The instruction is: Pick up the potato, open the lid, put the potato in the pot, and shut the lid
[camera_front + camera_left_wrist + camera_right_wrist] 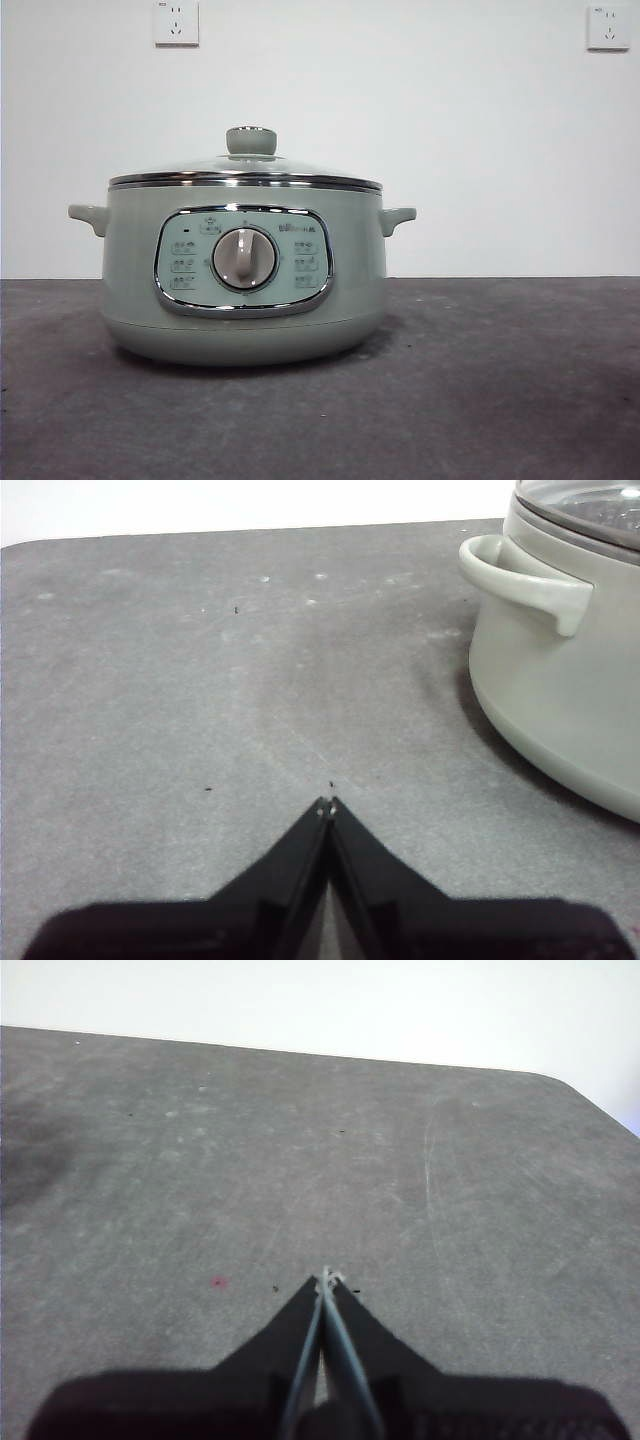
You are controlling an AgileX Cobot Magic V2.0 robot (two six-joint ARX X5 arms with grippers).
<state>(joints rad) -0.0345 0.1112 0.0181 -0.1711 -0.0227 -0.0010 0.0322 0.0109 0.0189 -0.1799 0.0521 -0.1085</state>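
The pale sage-green pot (pixel 245 275) stands on the grey table, its control panel and round dial (pixel 244 259) facing the front view. The glass lid (pixel 245 172) with its green knob (pixel 251 140) rests shut on the pot. The potato is out of view in all frames. My left gripper (pixel 327 805) is shut with nothing in it, hovering over bare table a short way from the pot (pixel 560 670) and its side handle (pixel 525 575). Over bare table elsewhere, my right gripper (pixel 325 1280) is shut and empty. Neither arm shows in the front view.
The grey table (pixel 500 380) runs to a white wall with two sockets (pixel 176 22) (pixel 608 27). In the right wrist view the table's far edge (pixel 300 1050) and a rounded corner (pixel 570 1085) show.
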